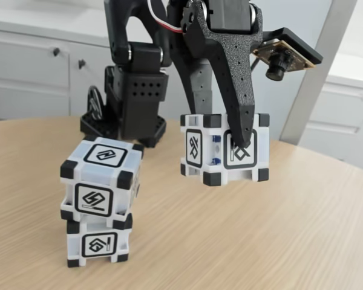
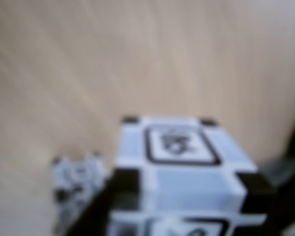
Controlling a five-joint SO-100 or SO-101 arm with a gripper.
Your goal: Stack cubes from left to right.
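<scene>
— Where's the third white plastic cube with black corners (image 1: 225, 148)?
— Clamped in the black gripper (image 1: 242, 140), lifted off the wooden tabletop (image 1: 242, 241) (blurry in the wrist view).
— The others?
— The lower cube (image 1: 98, 243) carries the upper cube (image 1: 100, 177), on the fixed view's left.

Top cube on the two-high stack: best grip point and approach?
Take the top cube from above, fingers on two opposite flat white side faces between the black corner blocks. It sits slightly twisted on the bottom cube, so match that turn. The gripper holds the third cube.
</scene>
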